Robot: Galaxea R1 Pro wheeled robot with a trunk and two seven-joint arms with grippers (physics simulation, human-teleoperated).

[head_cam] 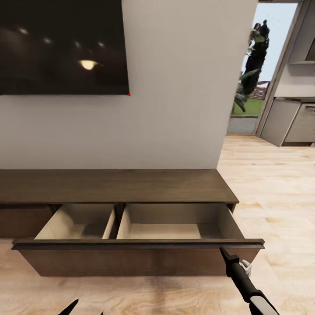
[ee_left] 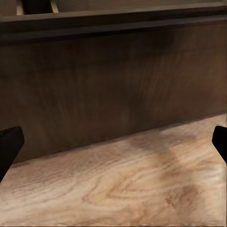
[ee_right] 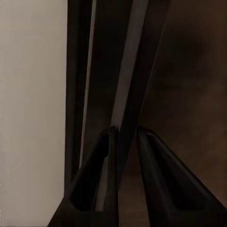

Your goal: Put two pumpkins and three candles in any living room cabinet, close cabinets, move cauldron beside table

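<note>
Cabinet point(head_cam: 113, 186): long, low, dark-brown unit against the pale wall point(head_cam: 175, 109), under the wall-mounted black TV point(head_cam: 63, 46). Its wide front point(head_cam: 131, 260) is pulled out toward the robot, exposing two pale beige compartments split by a divider point(head_cam: 111, 223); both compartments look bare. A thin black strip runs along the top edge of the front.

Right gripper point(head_cam: 224, 252): at the right end of the pulled-out front, its black fingers reaching up to the top edge. In the right wrist view the two fingers point(ee_right: 99, 184) stand on either side of the thin edge of the front panel point(ee_right: 130, 94), narrowly apart and closed on it, with the beige interior to one side.

Left gripper point(ee_left: 113, 142): low, in front of the drawer front and above the light wood plank floor point(ee_left: 123, 184). Fingertips wide apart at the picture's two edges, holding nothing. Its tips also peek in at the bottom of the head view point(head_cam: 70, 308).

Surroundings: to the right, open plank floor point(head_cam: 271, 183), a doorway with a dark plant point(head_cam: 253, 57) and grey kitchen units point(head_cam: 291, 120) beyond. The pulled-out front stands between the robot and the cabinet interior.
</note>
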